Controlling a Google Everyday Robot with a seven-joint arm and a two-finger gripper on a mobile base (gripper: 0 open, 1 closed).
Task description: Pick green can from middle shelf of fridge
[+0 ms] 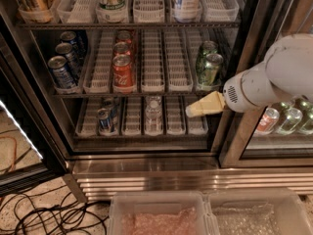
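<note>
The green can (211, 69) sits up front in the far-right lane of the fridge's (146, 168) middle shelf (152, 89), with the gripper (201, 106) just below it, and honestly can't tell if it's open or closed.

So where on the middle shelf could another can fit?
On the middle shelf, two bare lanes sit side by side between the red cans and the green cans. Another lies between the blue cans and the red ones. The right end is crowded: the tool hangs just below the green cans.
</note>
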